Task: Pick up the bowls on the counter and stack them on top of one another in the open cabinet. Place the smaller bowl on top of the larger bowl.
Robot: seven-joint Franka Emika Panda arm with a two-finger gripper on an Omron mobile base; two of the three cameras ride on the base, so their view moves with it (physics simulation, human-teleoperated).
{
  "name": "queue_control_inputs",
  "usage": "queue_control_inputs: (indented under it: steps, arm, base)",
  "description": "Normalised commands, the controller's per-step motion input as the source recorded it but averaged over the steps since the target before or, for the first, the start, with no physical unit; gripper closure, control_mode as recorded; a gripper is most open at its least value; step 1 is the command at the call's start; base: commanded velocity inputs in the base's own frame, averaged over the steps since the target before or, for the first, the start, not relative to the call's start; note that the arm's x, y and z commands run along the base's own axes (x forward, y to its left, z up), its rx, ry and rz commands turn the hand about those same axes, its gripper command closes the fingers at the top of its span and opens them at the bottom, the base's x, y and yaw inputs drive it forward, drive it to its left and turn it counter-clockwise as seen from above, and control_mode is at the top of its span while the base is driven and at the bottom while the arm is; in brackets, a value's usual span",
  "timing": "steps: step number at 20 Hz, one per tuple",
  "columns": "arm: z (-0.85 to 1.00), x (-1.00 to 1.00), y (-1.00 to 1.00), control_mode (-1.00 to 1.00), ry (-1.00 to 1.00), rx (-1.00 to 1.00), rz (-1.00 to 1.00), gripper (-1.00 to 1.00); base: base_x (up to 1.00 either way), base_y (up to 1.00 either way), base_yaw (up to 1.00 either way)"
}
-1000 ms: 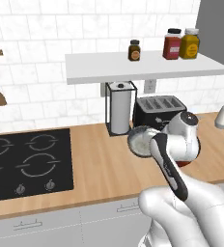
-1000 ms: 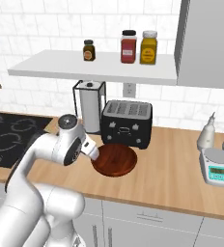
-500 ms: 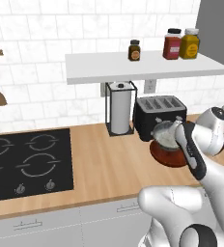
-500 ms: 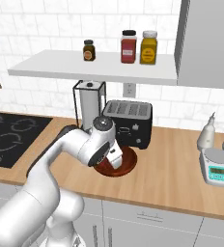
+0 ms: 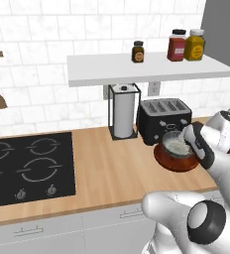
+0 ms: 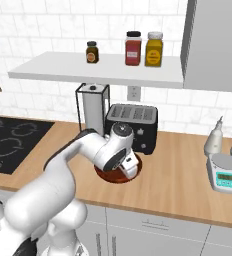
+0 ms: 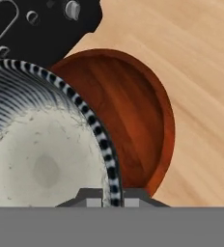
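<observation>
The smaller bowl point(image 5: 175, 144), dark grey with a pale speckled inside, hangs just over the larger bowl point(image 5: 177, 162). My gripper point(image 5: 187, 140) is shut on its right rim. The larger bowl is wide, glossy red-brown, and rests on the wooden counter point(image 5: 112, 173) in front of the toaster. In the hand view the smaller bowl point(image 7: 39, 161) covers the left half of the larger bowl point(image 7: 135, 118), and my gripper point(image 7: 105, 197) clamps its striped rim. From the right base view my hand covers the grey bowl; the larger bowl point(image 6: 119, 176) peeks out below it. Whether the bowls touch is unclear.
A black toaster point(image 5: 164, 118) stands right behind the bowls, with a paper towel holder point(image 5: 123, 111) to its left. The black cooktop point(image 5: 25, 166) lies far left. A scale point(image 6: 225, 174) and bottles sit to the right. Jars line the white shelf point(image 6: 95, 73); a grey cabinet point(image 6: 215, 42) hangs upper right.
My arm has swung right across the counter with the smaller bowl in its grip, from beside the paper towel holder to over the larger bowl, and come slightly lower.
</observation>
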Motion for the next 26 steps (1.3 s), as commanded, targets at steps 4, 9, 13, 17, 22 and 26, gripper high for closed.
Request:
queue_control_inputs:
  steps: [4, 9, 13, 17, 22, 26]
  arm:
    - [-0.38, 0.32, -0.03, -1.00, 0.01, -0.01, 0.00, 1.00]
    - [-0.20, 0.26, 0.00, -1.00, 0.00, 0.00, 0.00, -1.00]
    - [0.19, 0.00, -0.11, -1.00, 0.00, 0.03, 0.00, -1.00]
    - [0.48, -0.38, -0.69, -1.00, 0.01, 0.10, 0.00, -1.00]
    - [-0.09, -0.21, -0.60, -1.00, 0.03, 0.01, 0.00, -1.00]
    - [-0.41, 0.02, -0.01, -1.00, 0.00, 0.00, 0.00, -1.00]
  base:
    - [0.00, 0.00, 0.00]
    - [0.00, 0.00, 0.00]
    - [0.00, 0.00, 0.00]
    - [0.00, 0.00, 0.00]
    - [0.00, 0.00, 0.00]
    - [0.00, 0.00, 0.00]
